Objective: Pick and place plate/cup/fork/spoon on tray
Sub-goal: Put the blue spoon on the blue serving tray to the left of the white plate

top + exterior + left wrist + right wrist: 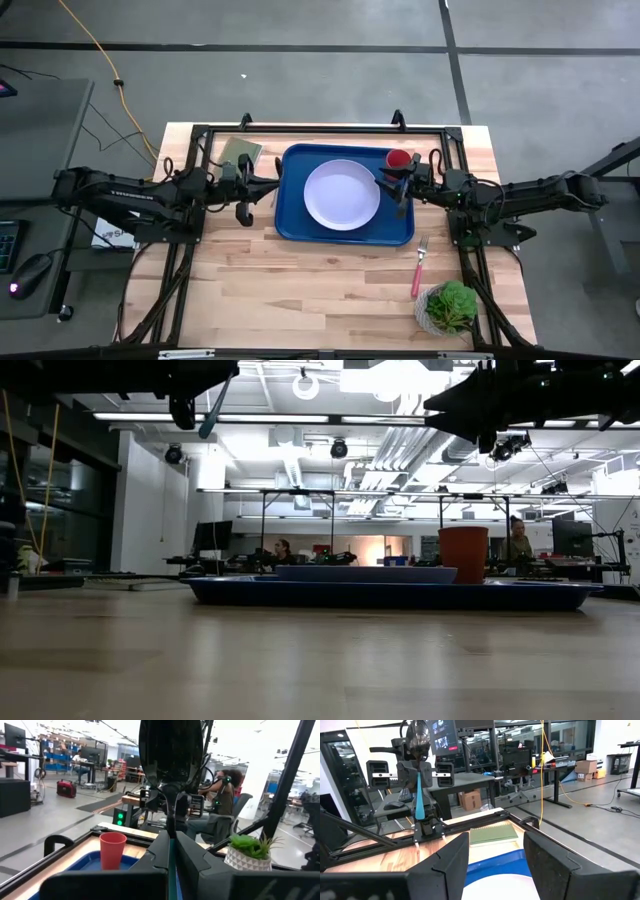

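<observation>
A: Where is the spoon (418,780)?
B: The left gripper (426,826) is closed on its teal handle, just beside the tray (293,226). It stands upright, bowl upward.
A: The right gripper (400,195)?
B: Open, empty, over the tray.

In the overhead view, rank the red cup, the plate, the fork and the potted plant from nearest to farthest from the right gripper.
From the right gripper:
1. Cup, in the tray's far right corner.
2. Plate, mid-tray, toward the left arm.
3. Fork, on the table nearer the front edge.
4. Potted plant, front right corner.
</observation>
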